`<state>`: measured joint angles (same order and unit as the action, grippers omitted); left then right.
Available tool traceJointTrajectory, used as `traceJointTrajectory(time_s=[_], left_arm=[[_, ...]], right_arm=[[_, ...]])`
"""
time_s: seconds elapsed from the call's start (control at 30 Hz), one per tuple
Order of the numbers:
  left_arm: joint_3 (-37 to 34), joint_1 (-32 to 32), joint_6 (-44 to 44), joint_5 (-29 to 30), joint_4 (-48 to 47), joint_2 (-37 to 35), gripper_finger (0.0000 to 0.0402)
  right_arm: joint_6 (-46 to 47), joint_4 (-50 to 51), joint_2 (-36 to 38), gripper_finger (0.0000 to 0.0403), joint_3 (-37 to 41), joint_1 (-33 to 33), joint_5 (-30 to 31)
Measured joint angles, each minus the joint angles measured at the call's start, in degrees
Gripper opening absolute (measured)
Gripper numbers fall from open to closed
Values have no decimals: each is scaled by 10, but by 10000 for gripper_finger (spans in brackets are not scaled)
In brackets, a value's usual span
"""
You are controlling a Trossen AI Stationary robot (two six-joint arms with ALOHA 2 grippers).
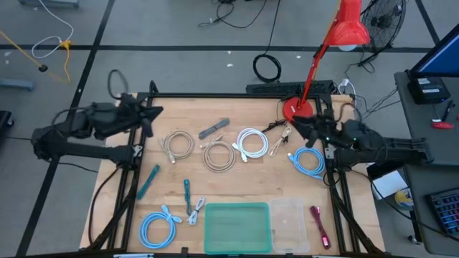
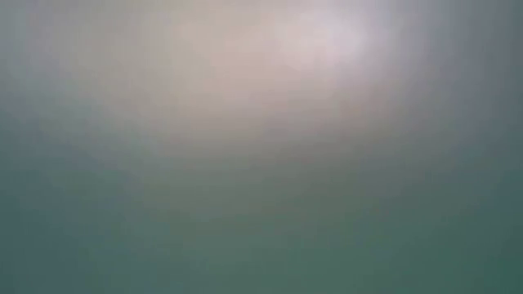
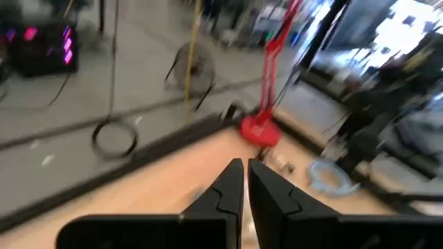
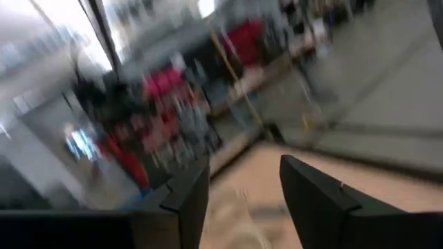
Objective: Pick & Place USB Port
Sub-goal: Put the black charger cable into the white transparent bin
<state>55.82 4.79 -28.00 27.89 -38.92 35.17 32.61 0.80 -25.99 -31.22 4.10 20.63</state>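
A grey oblong piece, which I take for the USB port, lies flat on the wooden table at the middle far side, among coiled cables. My left gripper hovers raised over the table's far left corner, shut and holding nothing. At the far right, beside the red lamp's base, my right gripper stands raised and open with nothing between its fingers. Both are well apart from the grey piece. The low view shows only a blank haze.
Two beige cable coils, a white coil and a blue coil lie mid-table. Another blue coil, a green tray, a clear box and a pink stick line the near edge. Two teal pieces lie toward the near left.
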Motion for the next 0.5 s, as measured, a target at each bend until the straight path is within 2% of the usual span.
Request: traceJointTrajectory(time_s=[0.13,0.3,0.5], left_arm=[[10,18,42,-18,12,39,24],[10,44,41,-49,14,82,24],[10,100,29,-143,-37,130,24]], right_arm=[[10,114,-53,180,-68,0,-25],[7,159,-107,176,-109,0,-44],[14,243,-165,170,-125,3,-81]])
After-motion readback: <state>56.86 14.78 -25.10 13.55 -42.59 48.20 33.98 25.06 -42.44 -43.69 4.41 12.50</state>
